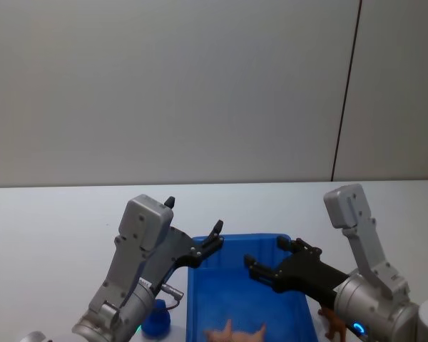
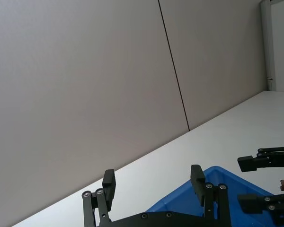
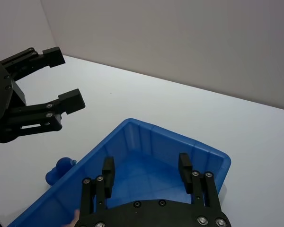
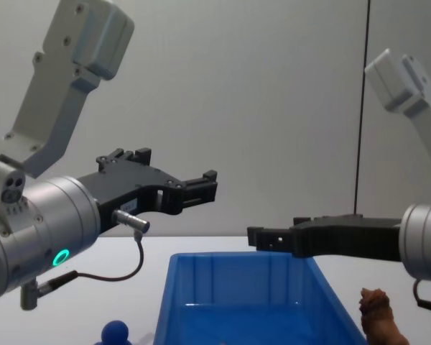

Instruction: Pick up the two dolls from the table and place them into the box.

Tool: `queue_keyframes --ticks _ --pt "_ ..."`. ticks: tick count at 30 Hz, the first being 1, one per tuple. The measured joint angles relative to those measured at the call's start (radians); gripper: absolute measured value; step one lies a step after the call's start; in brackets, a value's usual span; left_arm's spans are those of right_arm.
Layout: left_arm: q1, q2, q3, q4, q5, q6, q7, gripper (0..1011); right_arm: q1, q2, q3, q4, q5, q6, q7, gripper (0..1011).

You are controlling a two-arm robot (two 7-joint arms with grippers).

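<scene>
Nearest the robot, the two dolls are found on the table [image 1: 57, 214], one on each side of the box [image 1: 235, 247]. The blue doll [image 1: 155, 320] stands just beside the left outer wall, the reddish-brown doll [image 1: 333, 322] just beside the right one. Neither is held.

The brown figure is judged to be light and soft, its shaggy coat likely to give under pressure. A hold across the trunk would be preferred to one on the thin legs. The blue one is smooth and ball-headed (probably slippery there), so it would be better taken below the head, where the jaws cannot slide off. Its lower body is too hidden to be judged further.

A pale peach object [image 1: 235, 332] lies on the near part of the box floor; what it is cannot be told.

Farther out, the left gripper [image 3: 66, 77] is held above the box's far left corner, jaws spread wide with nothing between them. The right gripper [image 3: 146, 168] hangs over the far right part of the box, likewise wide open and empty. Both would need to be drawn back and lowered.
</scene>
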Motion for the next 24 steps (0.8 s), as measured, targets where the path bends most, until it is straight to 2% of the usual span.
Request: queue_keyframes --ticks 2,8,13,24 --pt "0.000 0.000 0.000 0.000 0.000 0.000 0.000 1002 0.001 0.000 0.000 0.002 0.000 0.000 0.000 822" --pt "0.000 0.000 0.000 0.000 0.000 0.000 0.000 1001 -0.007 0.009 0.005 -0.004 0.002 -0.002 -0.012 1001" --pt "0.000 0.000 0.000 0.000 0.000 0.000 0.000 1001 -0.030 0.030 0.016 -0.031 0.007 -0.009 -0.042 1001" --pt "0.000 0.000 0.000 0.000 0.000 0.000 0.000 1001 -0.124 0.104 0.051 -0.122 0.041 -0.016 -0.116 1001"
